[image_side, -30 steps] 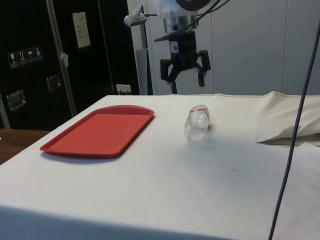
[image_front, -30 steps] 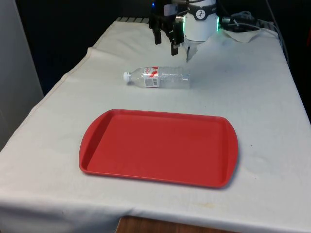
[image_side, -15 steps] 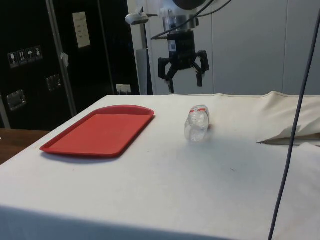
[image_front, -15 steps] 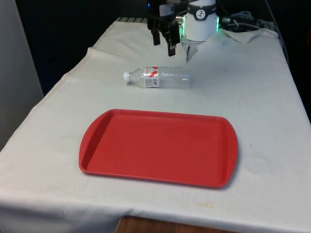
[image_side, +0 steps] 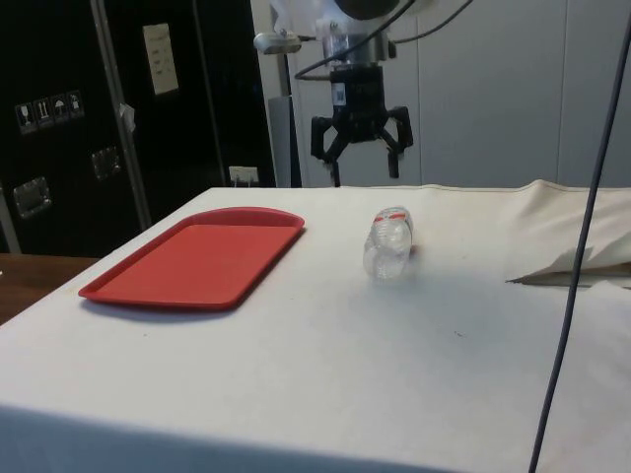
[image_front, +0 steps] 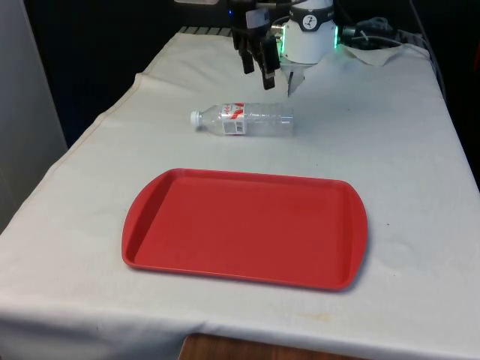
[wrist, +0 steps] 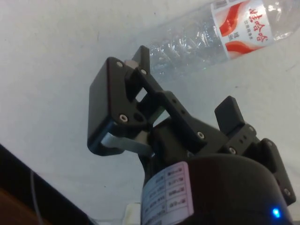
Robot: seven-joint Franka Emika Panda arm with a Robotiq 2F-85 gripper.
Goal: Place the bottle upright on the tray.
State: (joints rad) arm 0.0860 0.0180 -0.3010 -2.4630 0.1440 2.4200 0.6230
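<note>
The end effector [image_side: 358,155] hangs above the counter [image_front: 390,150] with its fingers [wrist: 229,115] spread wide and nothing between them. Below it and slightly nearer the tray, the clear bottle [image_front: 244,120] lies on its side on the white cloth, apart from the fingers. The red tray [image_front: 244,227] sits farther off, beyond the bottle from the end effector.

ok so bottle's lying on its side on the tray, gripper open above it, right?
Not on the tray. The bottle lies on its side on the white cloth, apart from the red tray, as the front view shows. The gripper does hang open above it.
</note>
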